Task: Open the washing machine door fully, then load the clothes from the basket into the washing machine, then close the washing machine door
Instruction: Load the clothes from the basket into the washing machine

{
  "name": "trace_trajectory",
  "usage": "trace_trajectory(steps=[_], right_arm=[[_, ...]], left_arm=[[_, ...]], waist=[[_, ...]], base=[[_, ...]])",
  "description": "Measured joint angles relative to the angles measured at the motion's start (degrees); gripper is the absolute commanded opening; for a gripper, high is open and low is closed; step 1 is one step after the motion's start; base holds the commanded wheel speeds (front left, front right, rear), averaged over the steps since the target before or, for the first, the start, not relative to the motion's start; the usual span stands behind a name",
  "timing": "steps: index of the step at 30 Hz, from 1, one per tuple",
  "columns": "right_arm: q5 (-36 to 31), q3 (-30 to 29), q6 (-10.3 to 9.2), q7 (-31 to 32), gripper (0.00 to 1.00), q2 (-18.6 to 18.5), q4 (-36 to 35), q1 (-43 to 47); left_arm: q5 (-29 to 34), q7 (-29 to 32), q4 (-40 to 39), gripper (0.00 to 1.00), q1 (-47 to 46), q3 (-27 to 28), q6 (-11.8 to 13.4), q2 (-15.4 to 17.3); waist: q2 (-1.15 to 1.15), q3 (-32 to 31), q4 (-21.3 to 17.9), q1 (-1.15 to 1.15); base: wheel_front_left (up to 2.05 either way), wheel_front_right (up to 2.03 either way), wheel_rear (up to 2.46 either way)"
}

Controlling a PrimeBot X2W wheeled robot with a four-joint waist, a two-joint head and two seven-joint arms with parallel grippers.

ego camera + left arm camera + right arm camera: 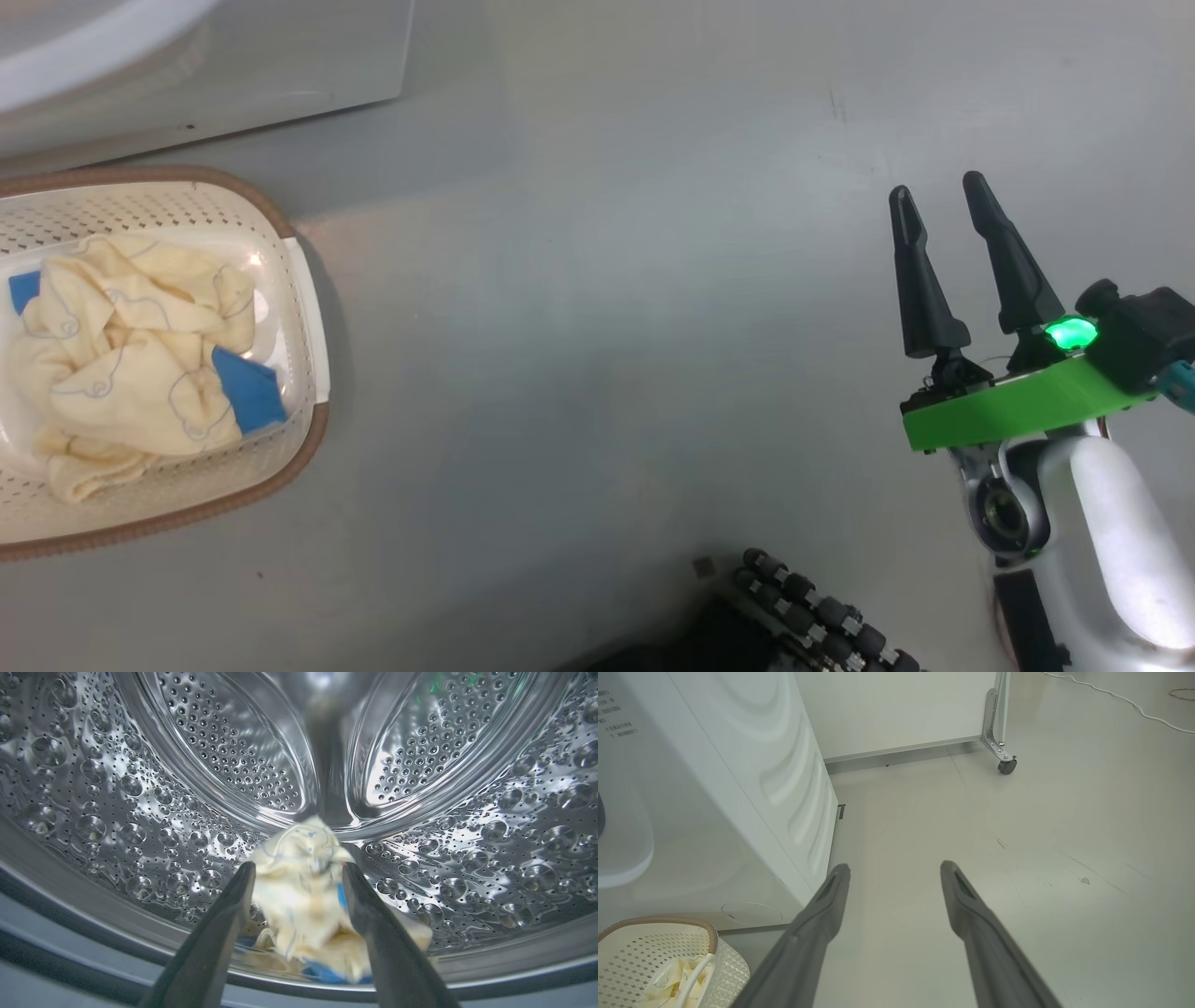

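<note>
One garment (306,905), lengthwise along parted left hand (298,867)

Bare floor (607,327) beside basket (140,201), washing machine (233,75) behind

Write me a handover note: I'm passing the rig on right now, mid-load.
Left end effector: open, inside the steel drum; a cream garment between its fingers, blurred, seemingly dropping.
Right end effector: open, empty, above the floor.
Basket: on the floor by the washing machine, with more clothes in it.
Done: door evidently open, loading begun.
Left: move the clothes in the basket into the drum, then close the door.
</note>
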Motion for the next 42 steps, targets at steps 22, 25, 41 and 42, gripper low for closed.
trace_trajectory(steps=[22,25,41,42], right_arm=[[-1.0,-0.9,0.0,-0.1,1.0,0.0,0.8,0.3],[-1.6,-1.8,0.0,-0.1,1.0,0.0,0.8,1.1],[-6.4,-3.8,0.0,0.0,1.0,0.0,1.2,4.5],[-6.8,-4.1,0.0,0.1,1.0,0.0,1.2,4.7]], left_arm=[[-5.7,-12.7,1.3,1.0,14.2,1.8,0.6,-5.6],[-5.8,-15.5,-0.9,1.0,19.0,1.9,1.3,-7.1],[-5.8,-19.1,-19.2,1.0,44.0,0.8,5.7,-15.8],[-5.7,-19.1,-20.5,1.0,45.6,0.6,6.0,-16.5]], waist=[[0.0,-4.5,2.0,0.0],[0.0,-5.7,2.8,0.0],[0.0,-13.5,8.0,0.0],[0.0,-14.2,8.3,0.0]], base=[[0.0,0.0,0.0],[0.0,0.0,0.0],[0.0,0.0,0.0],[0.0,0.0,0.0]])
